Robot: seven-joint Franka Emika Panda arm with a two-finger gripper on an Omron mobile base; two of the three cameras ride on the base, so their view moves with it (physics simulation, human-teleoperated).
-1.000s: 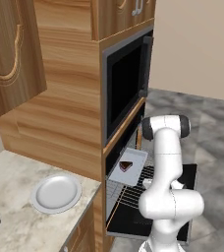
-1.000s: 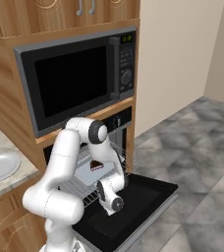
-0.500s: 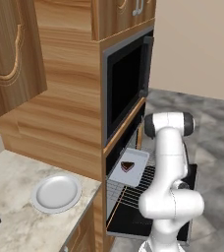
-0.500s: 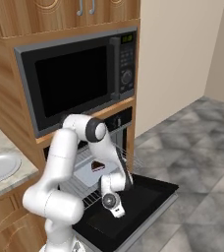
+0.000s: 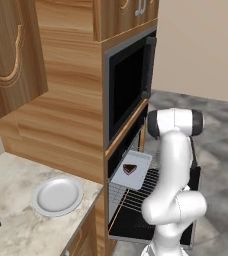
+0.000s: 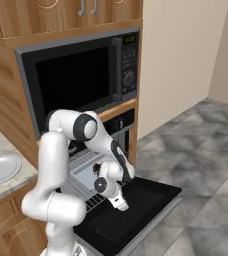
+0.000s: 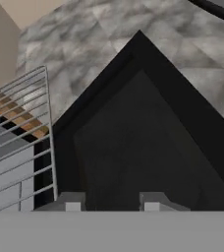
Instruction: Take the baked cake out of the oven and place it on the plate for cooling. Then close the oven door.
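Hand view puts my gripper (image 7: 112, 203) over the black glass of the oven door (image 7: 148, 138), which lies dropped open and flat beneath it. I see two grey fingertips (image 7: 70, 202) at the bottom edge with a gap between them and nothing in that gap; they look partly apart, but I cannot tell for sure how far the jaws stand. To their left the wire rack (image 7: 28, 142) juts out past the door's inner edge, with grey stone floor (image 7: 84, 44) beyond.

From the right base view I see the gripper (image 6: 120, 202) pointing down above the open door, the white arm (image 6: 98, 137) bent in front of the oven (image 6: 117, 125). Just behind the wrist sits the flat grey tray (image 6: 86, 170) on the pulled-out rack.

Left base view shows the baked cake (image 5: 130, 168) sitting on that tray, well apart from my gripper. The plate (image 5: 58, 196) rests bare on the stone counter (image 5: 11, 200) to the left of the oven cabinet. Above the oven is the larger black glass-fronted unit (image 6: 76, 82).
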